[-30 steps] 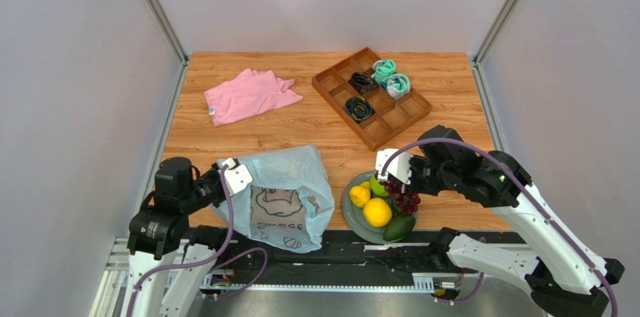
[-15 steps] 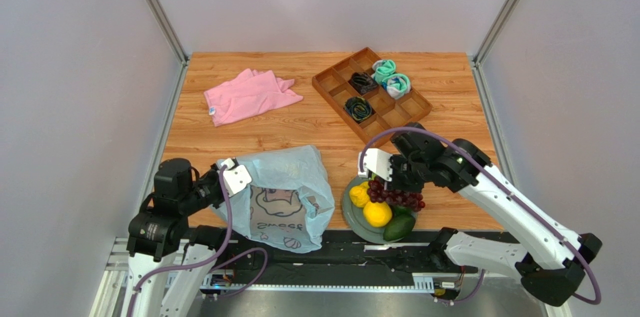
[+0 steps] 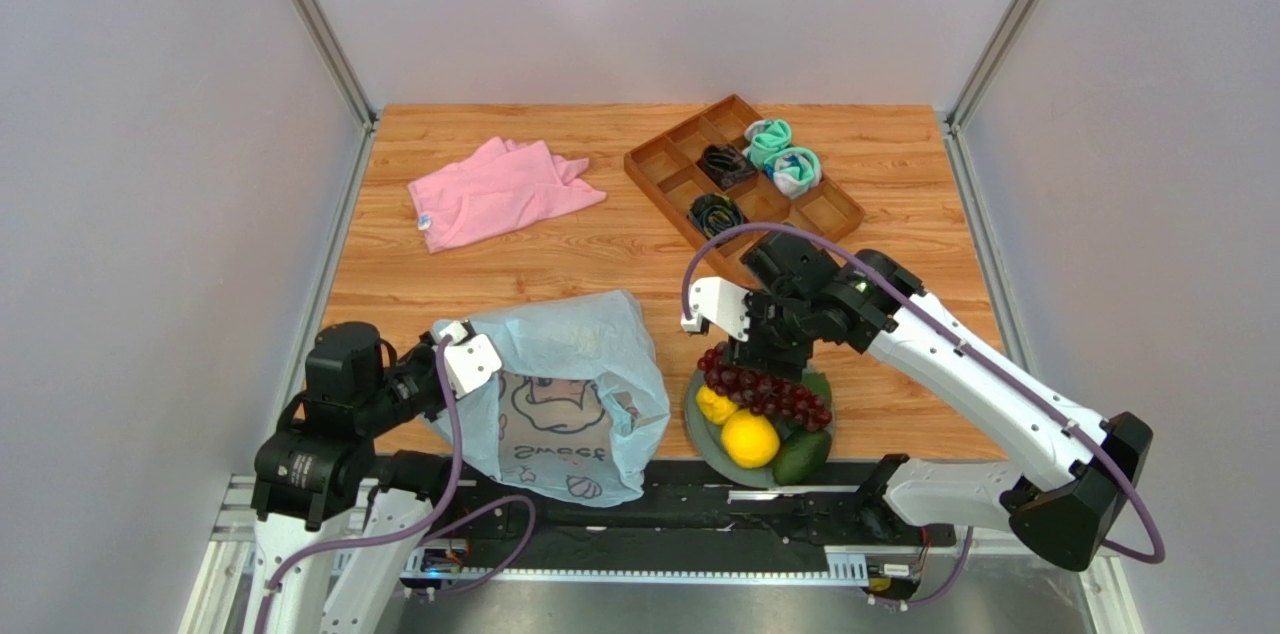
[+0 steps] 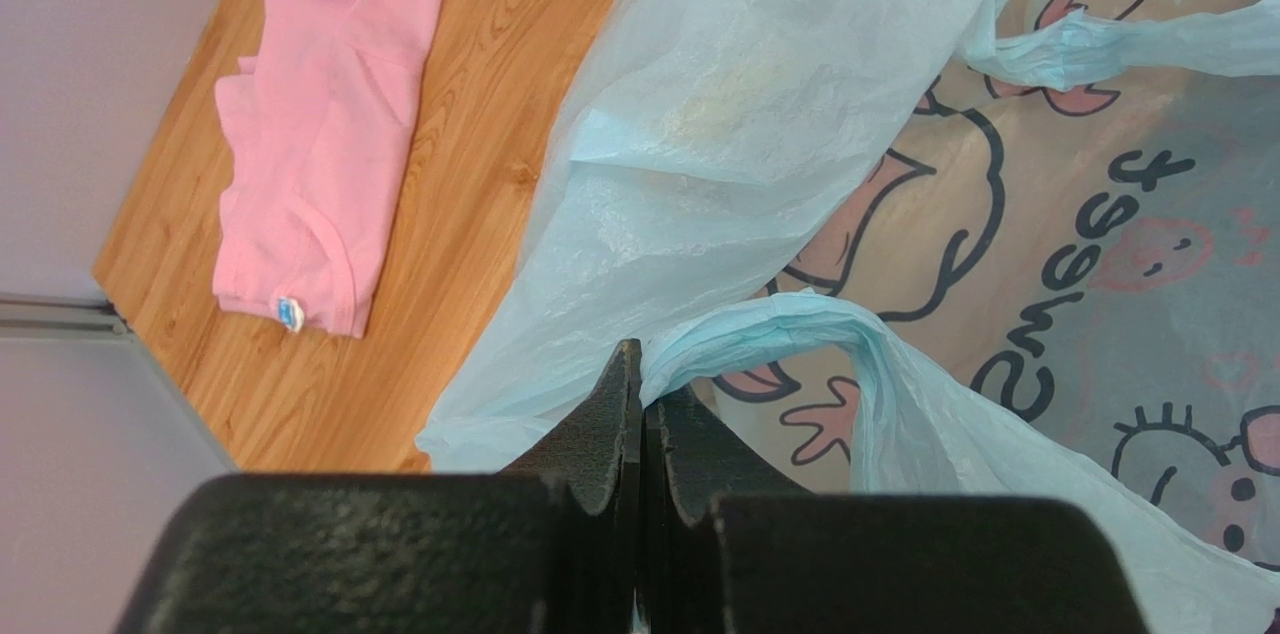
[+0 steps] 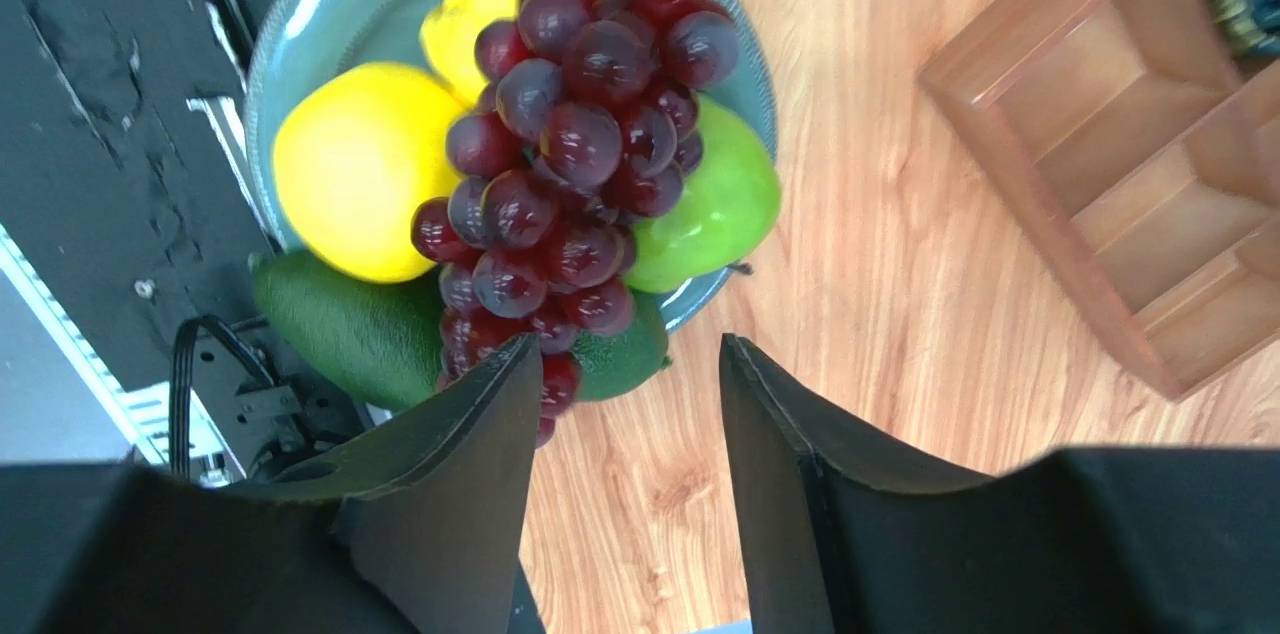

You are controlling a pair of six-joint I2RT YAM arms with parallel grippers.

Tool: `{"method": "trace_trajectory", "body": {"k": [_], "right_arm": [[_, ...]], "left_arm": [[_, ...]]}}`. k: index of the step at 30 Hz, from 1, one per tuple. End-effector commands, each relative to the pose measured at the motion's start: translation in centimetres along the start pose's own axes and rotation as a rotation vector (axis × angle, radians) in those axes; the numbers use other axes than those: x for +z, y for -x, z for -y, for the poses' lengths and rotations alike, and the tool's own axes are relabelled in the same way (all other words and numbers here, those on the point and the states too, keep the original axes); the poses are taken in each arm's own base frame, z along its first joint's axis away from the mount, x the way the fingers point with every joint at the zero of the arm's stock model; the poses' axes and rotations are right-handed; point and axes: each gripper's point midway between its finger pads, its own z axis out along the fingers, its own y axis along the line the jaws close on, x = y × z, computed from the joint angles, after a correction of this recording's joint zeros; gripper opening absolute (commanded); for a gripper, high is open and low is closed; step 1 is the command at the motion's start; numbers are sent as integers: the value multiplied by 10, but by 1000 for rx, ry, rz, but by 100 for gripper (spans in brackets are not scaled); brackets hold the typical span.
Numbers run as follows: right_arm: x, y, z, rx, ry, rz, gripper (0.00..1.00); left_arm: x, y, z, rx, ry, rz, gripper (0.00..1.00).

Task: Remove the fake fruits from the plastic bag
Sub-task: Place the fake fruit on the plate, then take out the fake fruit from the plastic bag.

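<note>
On the grey-green plate (image 5: 286, 27) at the near edge of the table (image 3: 601, 252), you will find the grape bunch (image 5: 579, 169) lying across two yellow fruits (image 5: 361, 169), the lime-green apple (image 5: 718, 207) and the avocado (image 5: 343, 327). Your right gripper (image 5: 624, 372) stands above them, jaws apart, holding nothing. Your left gripper (image 4: 643, 382) is clamped on a fold of the plastic bag (image 4: 751, 109), which lies just left of the plate, printed side up.
</note>
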Motion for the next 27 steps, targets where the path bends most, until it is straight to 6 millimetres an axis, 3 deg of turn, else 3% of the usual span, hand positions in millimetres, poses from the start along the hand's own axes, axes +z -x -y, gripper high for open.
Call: {"method": "trace_trajectory", "body": {"k": [1,3,4,5,7,8,12,16,23,27], "right_arm": [[-34,46,18,34,-49,161,55],[-46,73,13,58,12,254,54],[-64,95,16,54,11,342,53],[-75,116,5,53,80,428,52],[-87,149,3,21,110,532,49],[-87,165,-11,-24,153,559,48],[-55,209,-30,-149,227,614,37],[1,235,-36,-212,276,626,28],[49,273,-78,-308,382,621,22],[76,290,-66,-283,249,620,15]], "left_arm": [[-4,7,-1,-11,7,23,0],[-5,8,0,-14,6,24,0],[-5,8,0,-17,6,22,0],[-7,9,0,-18,6,24,0],[-7,10,0,-24,4,26,0],[-7,10,1,-27,2,24,0],[-3,12,-5,-61,11,24,0],[2,19,-8,-133,-18,17,0],[-13,38,-10,-154,-61,7,0],[-19,47,-9,-193,-97,-11,0]]}}
